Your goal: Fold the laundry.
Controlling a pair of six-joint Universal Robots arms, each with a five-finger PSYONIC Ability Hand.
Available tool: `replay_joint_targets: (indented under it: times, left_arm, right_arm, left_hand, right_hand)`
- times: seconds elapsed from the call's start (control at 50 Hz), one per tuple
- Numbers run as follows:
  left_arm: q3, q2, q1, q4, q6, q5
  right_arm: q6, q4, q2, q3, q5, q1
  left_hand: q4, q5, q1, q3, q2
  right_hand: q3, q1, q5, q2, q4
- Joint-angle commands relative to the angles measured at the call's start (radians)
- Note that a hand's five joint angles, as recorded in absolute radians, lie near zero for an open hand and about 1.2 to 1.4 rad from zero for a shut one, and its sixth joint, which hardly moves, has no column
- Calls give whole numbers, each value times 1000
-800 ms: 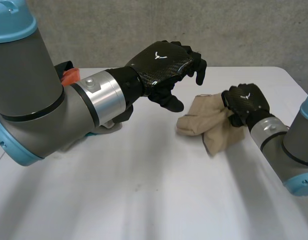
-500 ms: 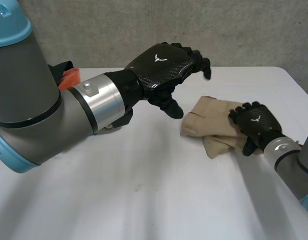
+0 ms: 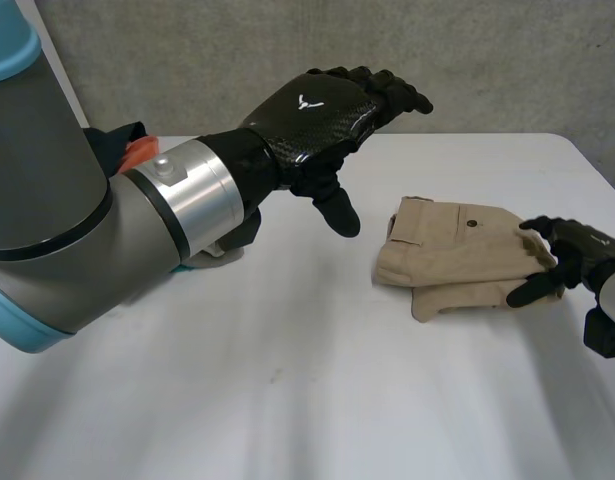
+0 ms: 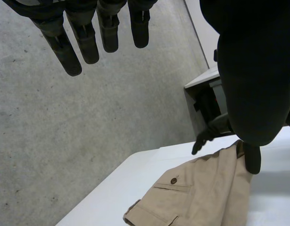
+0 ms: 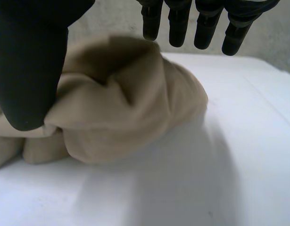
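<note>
Tan shorts (image 3: 457, 255) lie folded on the white surface (image 3: 317, 400), toward its 3 o'clock side in head view. Waistband faces 9 o'clock and a buttoned pocket (image 3: 471, 222) faces up.

Right robot hand (image 3: 577, 252) is at the shorts' 3 o'clock edge. Fingers reach over the top of the fabric w/ the thumb (image 3: 532, 292) low at the 5 o'clock corner. In right wrist view the fingers are straight and spread wide from the thumb (image 5: 27, 61). Thumb touches the bunched cloth (image 5: 130, 108), no pinch seen, so open.

Left robot hand (image 3: 322, 110) is raised above the surface at approx. 10 o'clock from the shorts and well apart from them. Fingers are extended, thumb points down, holding nothing. Left wrist view shows its thumb (image 4: 251, 80) and straight fingers above the shorts (image 4: 201, 193).

An orange-and-black item (image 3: 137, 152) sits behind the left arm (image 3: 77, 240).
</note>
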Motion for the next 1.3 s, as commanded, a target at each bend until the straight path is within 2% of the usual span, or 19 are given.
replay_joint_targets:
  times: [0.02,0.2,0.24,0.26,0.28,0.34,0.4,0.5,0.58,0.76,0.82,0.92,1.04,1.12,1.14,1.16,1.18,1.3]
  left_arm:
    - [-24,7,-3,23,1,-1]
    - [-35,4,-4,48,-9,-6]
    - [-36,4,-6,48,-12,-6]
    - [-38,4,-6,48,-13,-6]
    - [-36,4,-6,48,-15,-6]
    - [-36,3,-4,48,-18,-6]
    - [-38,4,-3,48,-18,-11]
    - [-36,4,0,52,-21,-12]
    - [-36,4,-1,55,-21,-12]
    - [-29,1,-12,64,-21,-14]
    - [-29,0,-23,64,-21,-15]
    - [-33,-2,-27,63,-16,-18]
    - [-30,-6,-26,61,-15,-18]
    - [-26,-6,-26,61,-19,-18]
    - [-26,-6,-26,61,-19,-18]
    - [-26,-6,-27,61,-19,-18]
    - [-26,-6,-27,60,-19,-20]
    - [-32,3,-31,57,-21,-26]
  right_arm:
    - [0,-67,65,25,-21,-32]
    - [-6,-161,225,-38,-38,1]
    - [-1,-160,245,-58,-44,7]
    - [-1,-160,251,-68,-44,10]
    - [2,-163,259,-88,-44,11]
    - [14,-175,259,-116,-44,11]
    - [36,-196,268,-182,-55,1]
    - [65,-199,323,-349,-56,-30]
    - [72,-183,461,-580,-15,-82]
    - [80,47,892,-1279,218,-177]
    - [83,49,966,-1395,276,-199]
    - [109,5,981,-1409,313,-222]
    - [126,1,990,-1397,312,-220]
    - [120,57,958,-1339,290,-214]
    - [120,64,945,-1317,283,-216]
    - [118,72,928,-1294,280,-219]
    - [115,83,888,-1241,267,-226]
    - [59,32,699,-989,218,-278]
  left_hand:
    - [-48,-56,-53,-54,-46]
    - [-48,-56,-53,-54,-46]
    - [-48,-56,-53,-54,-46]
    - [-48,-56,-53,-54,-46]
    - [-48,-56,-53,-54,-46]
    - [-48,-56,-53,-54,-46]
    - [-48,-56,-53,-54,-46]
    - [-48,-56,-53,-54,-46]
    - [-48,-56,-53,-54,-46]
    - [-48,-56,-53,-54,-46]
    - [-48,-56,-53,-54,-46]
    - [-48,-56,-53,-54,-46]
    - [-48,-56,-53,-54,-46]
    - [-48,-56,-53,-54,-46]
    - [-48,-56,-53,-54,-46]
    - [-48,-56,-53,-54,-46]
    - [-48,-56,-53,-54,-46]
    - [-48,-56,-53,-54,-46]
  right_hand:
    - [-29,-61,-49,-31,-29]
    - [-29,-61,-49,-31,-29]
    - [65,32,45,62,64]
    - [156,123,135,153,155]
    - [476,444,456,473,476]
    - [1191,1158,1171,1188,1190]
    - [1193,1161,1173,1191,1193]
    - [1193,1161,1173,1191,1193]
    - [1193,1161,1173,1191,1193]
    - [1193,1161,1173,1191,1193]
    - [1193,1161,1173,1191,1193]
    - [1193,1161,1173,1191,1193]
    - [1193,1161,1173,1191,1193]
    - [1175,1143,1155,1173,1175]
    - [765,733,745,763,765]
    - [224,191,203,221,223]
    - [-29,-61,-49,-31,-29]
    - [-29,-61,-49,-31,-29]
